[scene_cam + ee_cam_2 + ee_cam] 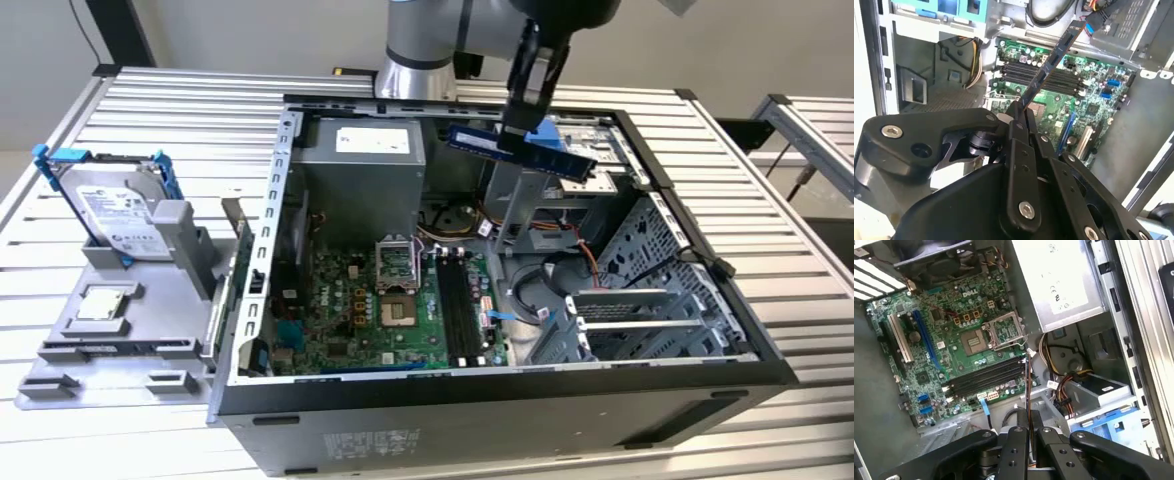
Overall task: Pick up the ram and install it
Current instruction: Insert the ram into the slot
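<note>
The ram [523, 152] is a long, thin dark blue stick held up in the air over the back of the open computer case [507, 400]. My gripper [523, 122] is shut on it from above. In the second wrist view the ram [1051, 62] sticks out of the gripper [1021, 114] towards the green motherboard. In the first wrist view the ram [1027, 385] is seen edge-on, rising from the gripper [1029, 429] above the row of black memory slots [986, 375]. Those slots [461, 300] lie well below the stick, on the motherboard.
A silver hard drive with blue brackets [114, 205] and a small square processor chip [104, 303] rest on a grey tray [94, 365] at the exterior view's left. Inside the case are the power supply [360, 150], the open processor socket [400, 290], cables and drive bays [641, 300].
</note>
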Controlling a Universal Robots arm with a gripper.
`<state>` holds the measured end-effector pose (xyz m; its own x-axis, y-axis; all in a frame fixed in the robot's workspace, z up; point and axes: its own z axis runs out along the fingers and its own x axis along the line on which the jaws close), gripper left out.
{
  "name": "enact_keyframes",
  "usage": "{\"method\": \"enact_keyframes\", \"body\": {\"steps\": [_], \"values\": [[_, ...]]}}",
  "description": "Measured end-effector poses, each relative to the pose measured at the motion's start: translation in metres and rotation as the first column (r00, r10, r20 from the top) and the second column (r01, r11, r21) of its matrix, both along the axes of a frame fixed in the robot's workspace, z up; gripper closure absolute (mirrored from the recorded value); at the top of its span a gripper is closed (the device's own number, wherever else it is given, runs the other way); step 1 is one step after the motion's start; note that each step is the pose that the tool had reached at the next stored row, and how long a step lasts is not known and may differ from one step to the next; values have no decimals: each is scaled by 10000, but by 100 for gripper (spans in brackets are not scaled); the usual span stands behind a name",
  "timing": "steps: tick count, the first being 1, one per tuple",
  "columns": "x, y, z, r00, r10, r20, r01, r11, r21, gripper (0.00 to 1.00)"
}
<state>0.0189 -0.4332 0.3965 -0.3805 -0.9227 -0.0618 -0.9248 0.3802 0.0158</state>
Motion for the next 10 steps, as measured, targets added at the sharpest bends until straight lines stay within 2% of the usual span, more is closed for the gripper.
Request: {"method": "enact_keyframes", "body": {"steps": [5,10], "values": [[0,0,0,9977,-672,0,672,9977,-4,100],[0,0,0,9913,-1315,0,1315,9913,-6,100]]}}
